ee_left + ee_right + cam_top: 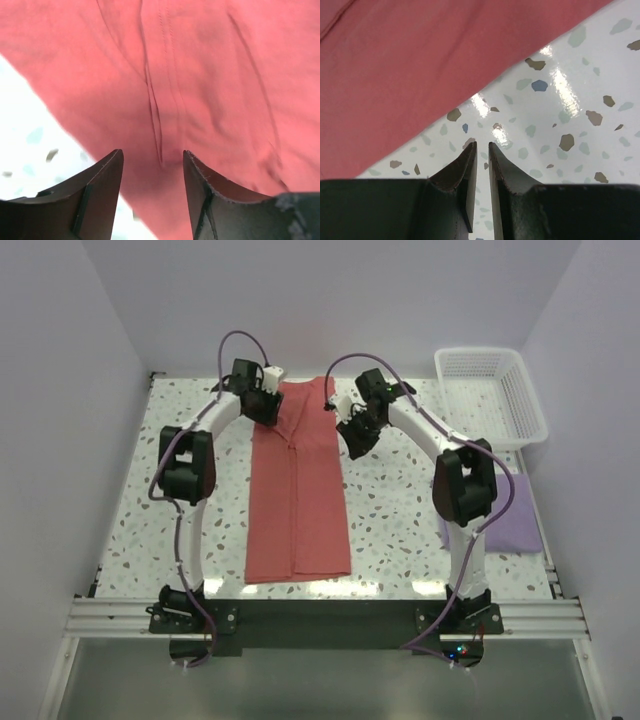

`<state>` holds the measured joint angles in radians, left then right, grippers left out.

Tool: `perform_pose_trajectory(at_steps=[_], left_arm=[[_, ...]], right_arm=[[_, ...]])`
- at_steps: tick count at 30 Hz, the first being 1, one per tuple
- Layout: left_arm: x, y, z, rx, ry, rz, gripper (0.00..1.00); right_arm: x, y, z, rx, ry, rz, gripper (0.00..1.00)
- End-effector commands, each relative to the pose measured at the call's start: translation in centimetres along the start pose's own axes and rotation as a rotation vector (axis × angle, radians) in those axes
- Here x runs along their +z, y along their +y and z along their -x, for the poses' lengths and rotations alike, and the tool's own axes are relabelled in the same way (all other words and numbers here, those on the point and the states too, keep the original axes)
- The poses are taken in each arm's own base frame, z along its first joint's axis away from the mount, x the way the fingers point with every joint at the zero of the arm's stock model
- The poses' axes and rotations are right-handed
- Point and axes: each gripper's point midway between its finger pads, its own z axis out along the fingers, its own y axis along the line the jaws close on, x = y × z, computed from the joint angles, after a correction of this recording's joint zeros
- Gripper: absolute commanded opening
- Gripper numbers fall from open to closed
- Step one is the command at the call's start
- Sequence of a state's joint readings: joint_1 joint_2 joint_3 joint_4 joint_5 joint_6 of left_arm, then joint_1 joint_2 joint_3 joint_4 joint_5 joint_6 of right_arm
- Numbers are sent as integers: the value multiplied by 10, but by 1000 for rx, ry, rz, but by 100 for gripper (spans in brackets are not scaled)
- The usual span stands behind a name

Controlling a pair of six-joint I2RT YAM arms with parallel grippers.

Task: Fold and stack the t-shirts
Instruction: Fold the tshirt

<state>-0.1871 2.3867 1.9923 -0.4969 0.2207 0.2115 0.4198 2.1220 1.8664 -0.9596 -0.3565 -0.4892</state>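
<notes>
- Salmon t-shirt (298, 490): mid-table, lying flat as a long narrow strip that runs far to near, sides already folded in. A seam and some soft creases show in the left wrist view.
- Lavender t-shirt (515, 530): folded rectangle at the near right, partly hidden behind the right arm.
- Left gripper (152, 155): at the far end of the strip, left side. Jaws are spread with nothing between them and hang just over the cloth. Can't tell if they touch it.
- Right gripper (482, 145): over bare terrazzo table (400, 510), just beside the strip's far right edge. Jaws are nearly pressed together with a thin slit, pinching nothing.
- Handling (my read): light, limp knit with no stiffness. It will sag and drag, and the layers can slide apart on the glossy top.
- Grip: pinch all layers at the two far corners, one per arm, then carry the far end toward the near hem. Right needs to open and move onto the cloth first.
- Risk: catching only the top layer undoes the side folds.
</notes>
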Motion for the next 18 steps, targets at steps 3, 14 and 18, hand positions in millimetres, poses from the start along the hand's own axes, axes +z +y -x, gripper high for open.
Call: perform_pose_trajectory(at_steps=[3,14,18], left_arm=[[-107,-16,79,104,-251,-46,58],[-260,-119,-64,544,-331,-360,79],[-285,-151,-150,813,-285,-414,79]], right_arm=[[-13,9,36,32,-128,33,21],[-72,107,-6,-456,-188,117,50],[-67,154,-54,-639,-146,130,78]])
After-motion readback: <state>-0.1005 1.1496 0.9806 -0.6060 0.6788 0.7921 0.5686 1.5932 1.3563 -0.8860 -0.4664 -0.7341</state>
